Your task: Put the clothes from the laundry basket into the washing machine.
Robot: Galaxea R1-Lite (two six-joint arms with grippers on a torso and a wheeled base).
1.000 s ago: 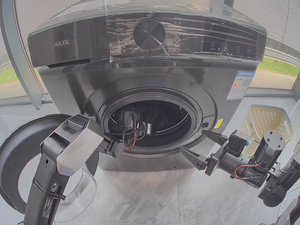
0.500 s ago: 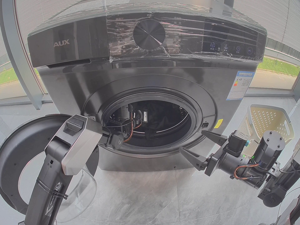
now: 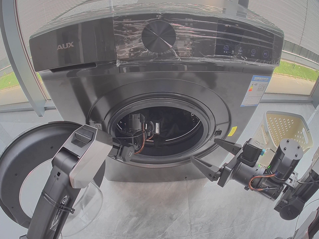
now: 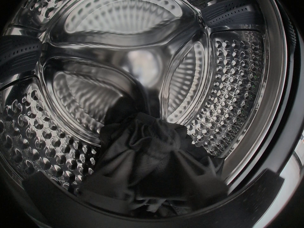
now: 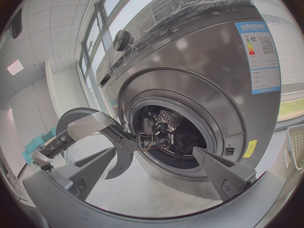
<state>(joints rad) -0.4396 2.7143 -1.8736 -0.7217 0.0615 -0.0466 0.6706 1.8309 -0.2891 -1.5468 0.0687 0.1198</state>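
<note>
Left arm (image 3: 87, 151) inside washing machine (image 3: 186, 83)

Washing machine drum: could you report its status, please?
Left end effector inside shiny steel drum. Right end effector open, outside. Dark crumpled clothes lying in drum. Round door open.

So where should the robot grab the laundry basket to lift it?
Probably the slot handle in the rim of the laundry basket, coming from above with the open right gripper. The cutout leaves a thin bar to pinch, while the holey walls are broad and flat.
</note>
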